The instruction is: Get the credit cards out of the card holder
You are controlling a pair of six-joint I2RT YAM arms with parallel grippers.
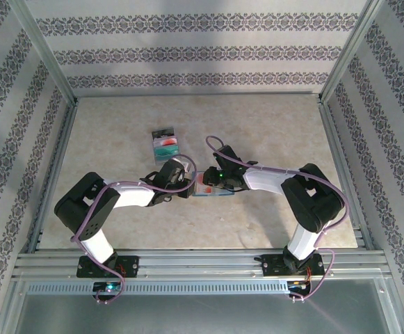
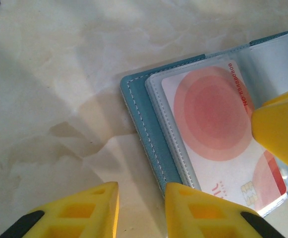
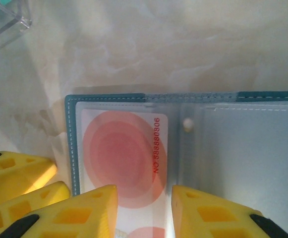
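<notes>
Open card holder [image 1: 214,192] at mid-frame on the table [image 1: 271,132], between both grippers.
At bottom, the left gripper [image 2: 141,194] is spread just beside the holder's left edge; a red-and-white credit card [image 2: 213,124] sits sleeved in that panel; the right gripper [image 3: 144,196] is spread over its lower end.

The card holder [image 3: 72,144] is teal-blue with pale stitching along its edge and blue-grey inner panels. The credit card [image 3: 124,158] in it is white with pink-red concentric circles and red numerals. The left claw [image 2: 141,210] and right claw [image 3: 144,210] are yellow. The worktop [image 1: 271,125] is mottled beige; the walls [image 1: 188,52] carry grey floral stripes.
</notes>
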